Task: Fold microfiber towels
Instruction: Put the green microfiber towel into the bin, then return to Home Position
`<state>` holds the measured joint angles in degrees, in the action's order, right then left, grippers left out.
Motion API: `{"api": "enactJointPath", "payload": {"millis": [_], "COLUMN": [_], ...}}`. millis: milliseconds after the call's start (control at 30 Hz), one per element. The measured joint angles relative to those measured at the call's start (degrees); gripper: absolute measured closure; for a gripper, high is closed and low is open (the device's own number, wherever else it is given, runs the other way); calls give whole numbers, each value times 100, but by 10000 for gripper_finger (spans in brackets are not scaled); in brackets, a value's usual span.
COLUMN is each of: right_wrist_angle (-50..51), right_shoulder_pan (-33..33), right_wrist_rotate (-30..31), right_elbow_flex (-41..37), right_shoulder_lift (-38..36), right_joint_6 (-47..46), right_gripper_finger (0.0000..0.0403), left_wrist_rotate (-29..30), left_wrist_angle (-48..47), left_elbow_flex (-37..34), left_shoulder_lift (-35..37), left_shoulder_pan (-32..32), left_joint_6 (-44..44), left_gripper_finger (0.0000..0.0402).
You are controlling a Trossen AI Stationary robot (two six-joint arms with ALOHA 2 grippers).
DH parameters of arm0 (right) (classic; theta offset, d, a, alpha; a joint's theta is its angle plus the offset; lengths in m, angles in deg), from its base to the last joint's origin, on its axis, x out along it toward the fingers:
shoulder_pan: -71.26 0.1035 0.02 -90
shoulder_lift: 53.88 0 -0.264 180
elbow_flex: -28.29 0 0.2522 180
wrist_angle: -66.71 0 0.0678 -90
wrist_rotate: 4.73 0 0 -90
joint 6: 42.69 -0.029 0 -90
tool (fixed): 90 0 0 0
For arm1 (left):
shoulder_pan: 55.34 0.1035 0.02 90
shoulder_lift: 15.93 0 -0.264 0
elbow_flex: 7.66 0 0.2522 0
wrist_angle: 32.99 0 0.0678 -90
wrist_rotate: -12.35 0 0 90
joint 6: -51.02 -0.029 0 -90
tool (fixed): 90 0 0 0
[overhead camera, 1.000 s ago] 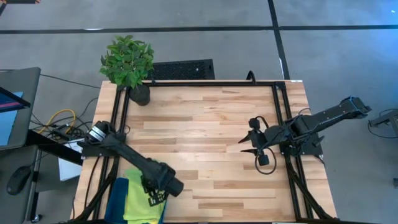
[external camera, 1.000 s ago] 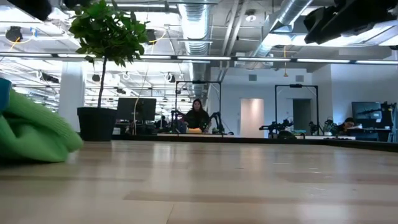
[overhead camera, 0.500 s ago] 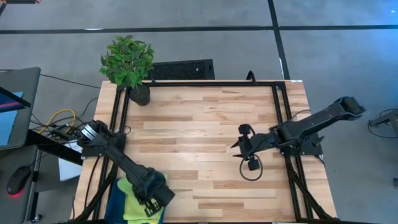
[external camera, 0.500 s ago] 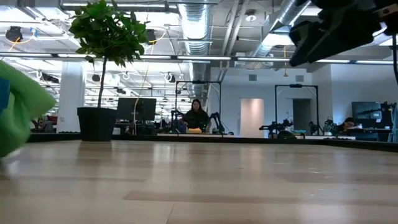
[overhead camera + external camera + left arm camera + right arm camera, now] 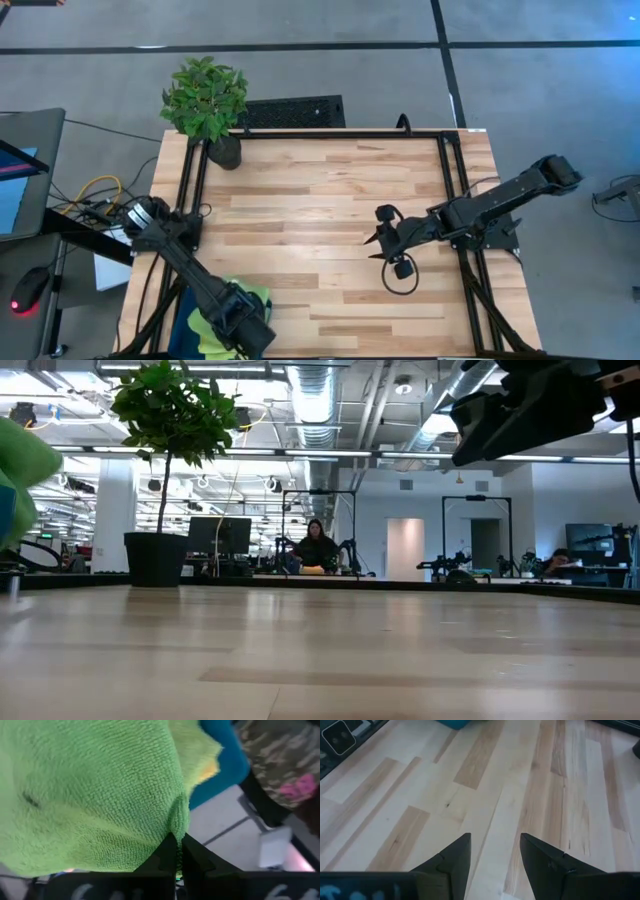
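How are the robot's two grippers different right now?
The left gripper is pinched shut on a green towel; the right gripper is open and holds nothing. The left one is at the table's near left corner over the towel pile; the right one hangs over bare wood toward the right side. Both have two dark fingers.

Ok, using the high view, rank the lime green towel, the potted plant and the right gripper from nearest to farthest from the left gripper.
1. Lime green towel: pinched in the shut left gripper, at the table's near left corner.
2. Right gripper: open, over the table's right half, mid-depth.
3. Potted plant: at the far left corner, farthest away.
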<state>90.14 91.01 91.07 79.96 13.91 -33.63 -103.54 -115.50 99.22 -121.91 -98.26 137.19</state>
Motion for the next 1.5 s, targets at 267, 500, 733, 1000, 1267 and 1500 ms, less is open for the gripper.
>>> {"api": "enactJointPath", "payload": {"millis": [267, 500, 733, 1000, 1267, 1500], "right_wrist_angle": [-108, -140, -140, -142, -132, 18], "right_shoulder_pan": [0, 0, 0, 0, 6, -34], "right_wrist_rotate": [2, 2, 2, 4, 176, 216], "right_elbow_flex": [0, 0, 0, 0, 4, 7], "right_shoulder_lift": [-2, -2, -2, -2, -453, -1460], "right_joint_6": [0, 0, 0, 43, 57, -6], "right_gripper_finger": [209, 209, 209, 209, 209, 239], "left_wrist_rotate": [77, 662, 719, 694, 1189, 3098], "left_wrist_angle": [358, 383, 383, 375, 158, -835], "left_elbow_flex": [0, 0, 0, 0, 0, 0], "left_shoulder_lift": [0, -2, -4, -4, -4, 152], "left_shoulder_pan": [-70, -68, -68, -68, -40, 215], "left_joint_6": [219, 158, 57, -3, -1863, -3615], "left_gripper_finger": [401, 386, 343, 274, 286, 393]}}
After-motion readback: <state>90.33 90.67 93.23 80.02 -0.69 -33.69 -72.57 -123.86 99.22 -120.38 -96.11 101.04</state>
